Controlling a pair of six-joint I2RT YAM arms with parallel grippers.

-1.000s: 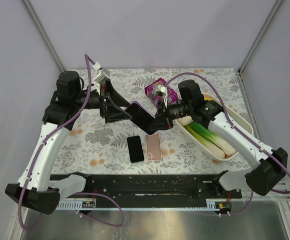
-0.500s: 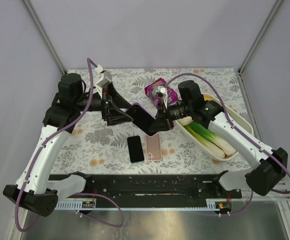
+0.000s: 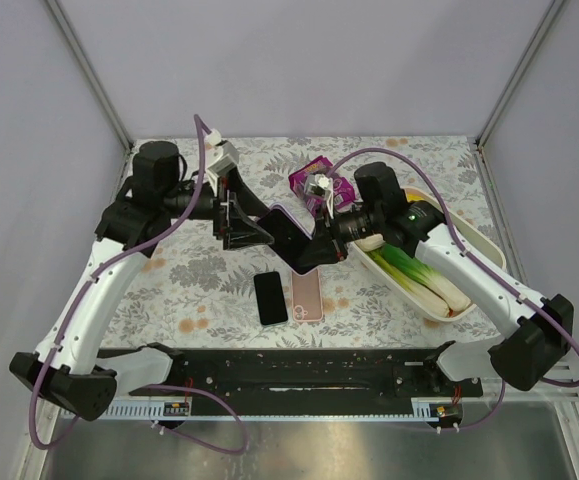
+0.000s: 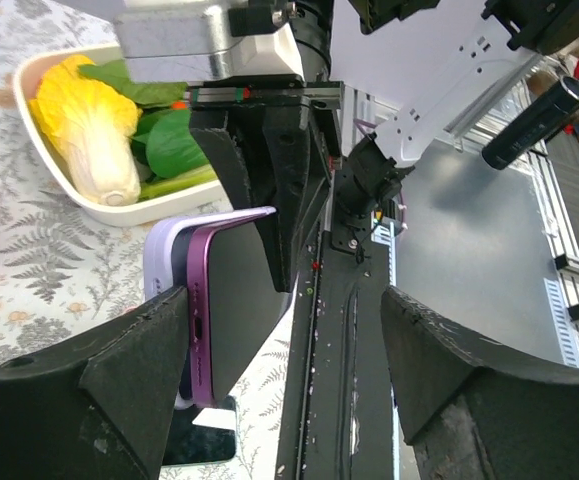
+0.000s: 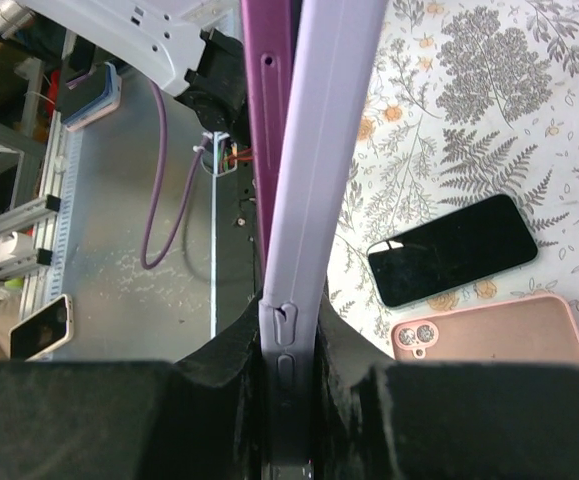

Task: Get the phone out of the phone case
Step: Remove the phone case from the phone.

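- Your right tool point(image 5: 289, 372) was pinching the lilac phone case point(image 5: 321, 150), with the purple phone point(image 5: 269, 90) sitting in it, held up over the middle of the tabletop point(image 3: 189, 270).
- Your left tool point(image 4: 279, 345) stood spread around the phone's free end.
- A black phone point(image 3: 270, 298) and a pink phone point(image 3: 306, 295) case lay toward the near edge.

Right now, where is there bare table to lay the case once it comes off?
Bare cloth lies left of the black phone and along the back edge behind the purple packet. Crowded: the middle, with the pink phone case beside the black one under the held cased phone, and the right, filled by the vegetable tray.
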